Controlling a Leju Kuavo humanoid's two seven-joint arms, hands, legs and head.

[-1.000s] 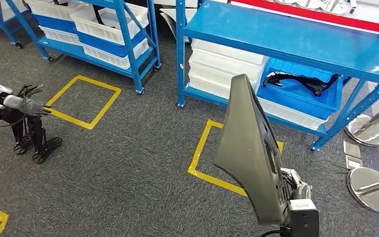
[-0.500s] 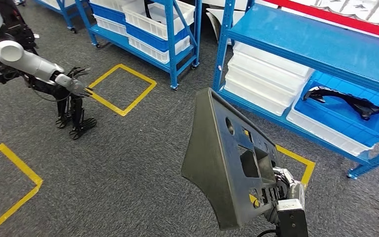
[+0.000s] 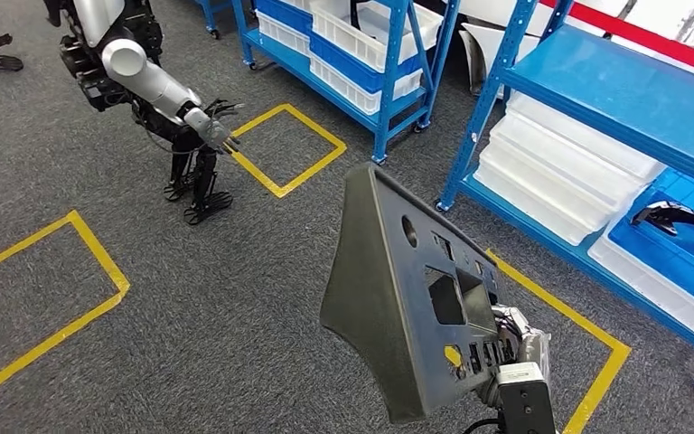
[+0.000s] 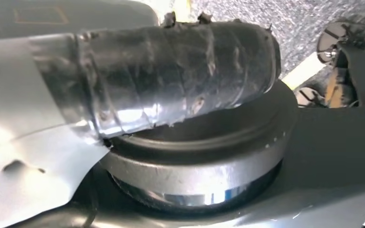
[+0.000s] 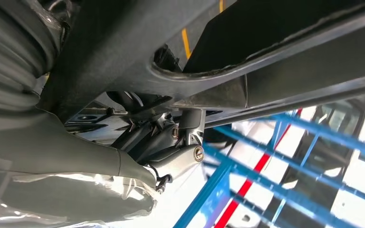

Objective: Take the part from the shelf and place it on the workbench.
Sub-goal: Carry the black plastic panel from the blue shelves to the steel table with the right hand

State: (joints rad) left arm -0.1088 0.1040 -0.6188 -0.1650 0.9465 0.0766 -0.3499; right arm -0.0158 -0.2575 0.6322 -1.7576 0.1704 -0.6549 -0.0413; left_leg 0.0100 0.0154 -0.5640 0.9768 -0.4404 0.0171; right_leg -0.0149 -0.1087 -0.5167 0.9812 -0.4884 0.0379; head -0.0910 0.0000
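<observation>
My right hand [image 3: 511, 339] grips the grey part [image 3: 407, 298] by its lower edge, upright (keeps it off the floor in transit). Left hand: cannot tell.

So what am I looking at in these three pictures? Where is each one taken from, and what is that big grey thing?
These come from cameras on a walking humanoid robot. The wide picture is from its head, looking down at a grey carpet floor with yellow taped squares and blue shelves holding white bins. The big grey thing is the part, a moulded panel with cut-outs, which the robot's right hand holds upright by its lower edge. The other two pictures come from cameras at its wrists, very close: the right one looks along the underside of the panel. The figure at upper left is another robot.
</observation>
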